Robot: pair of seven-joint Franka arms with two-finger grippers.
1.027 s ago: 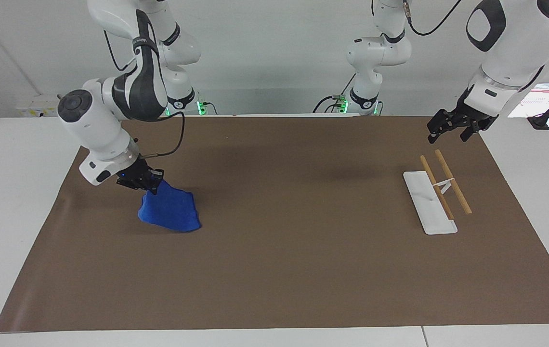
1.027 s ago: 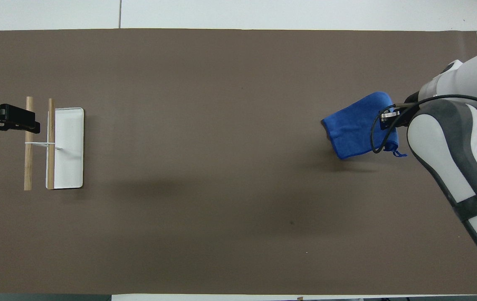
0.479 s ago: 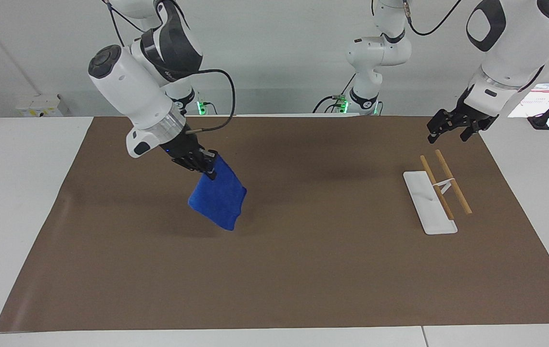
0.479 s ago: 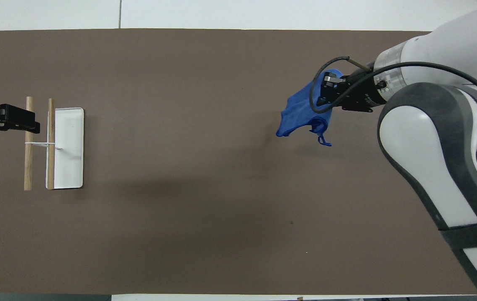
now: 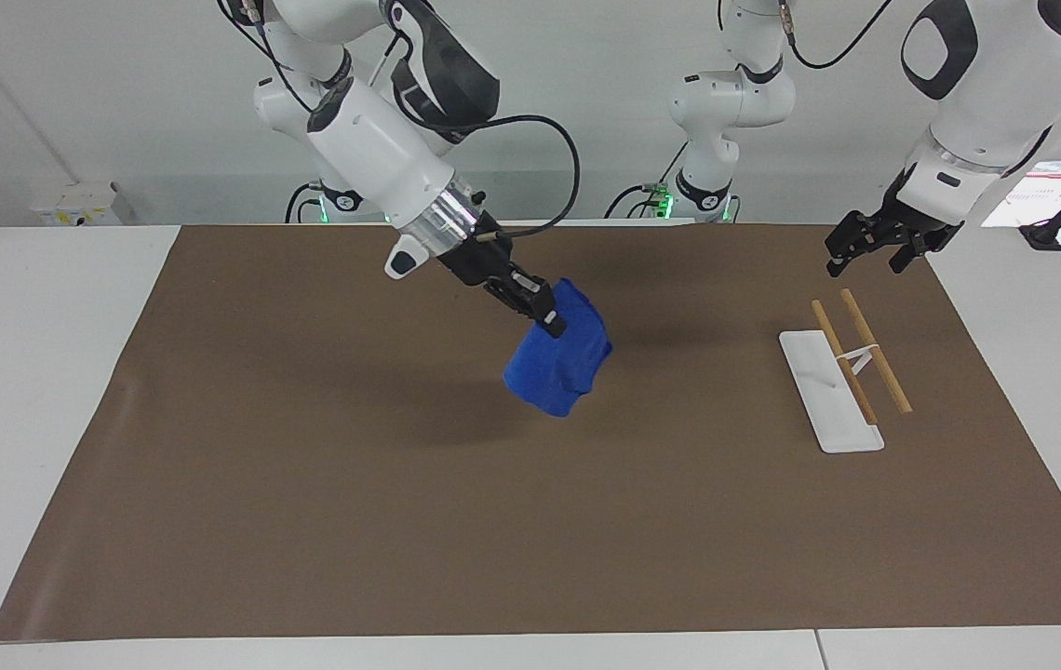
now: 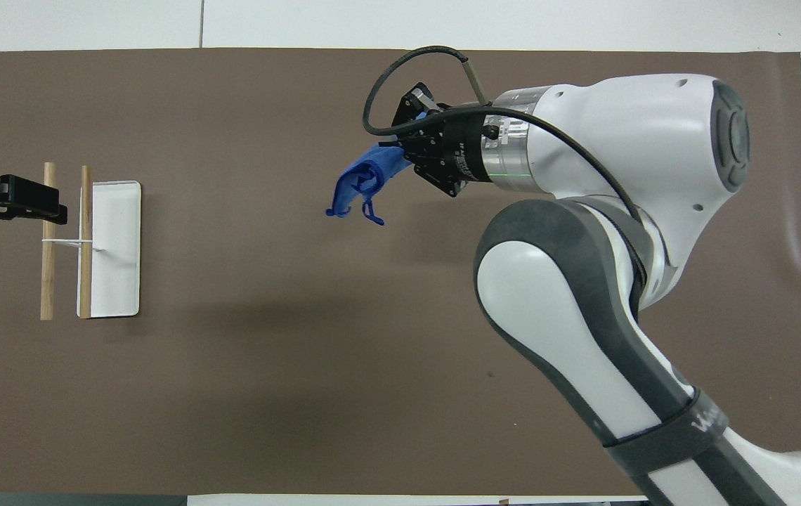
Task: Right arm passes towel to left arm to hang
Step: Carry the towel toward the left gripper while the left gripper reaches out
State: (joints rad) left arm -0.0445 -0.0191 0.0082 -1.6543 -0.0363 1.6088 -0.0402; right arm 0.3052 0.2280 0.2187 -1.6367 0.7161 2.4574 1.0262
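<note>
Facing view: we see the right tool pinching the small bright blue microfibre towel, hanging clear over mid tabletop. Left tool waits, apparently spread, over the white tray with wooden rails.

Overhead view: towel bunched. Handover pending; next the left tool must reach a free edge.

A white table carries a brown mat that covers most of its top, leaving white margins at both ends and along the edge farthest from the robots. On the mat, toward the left arm's end, stands a white tray, long and narrow. Over the tray's edge, two wooden rods sit side by side on a thin white bracket, running along the tray's length.
</note>
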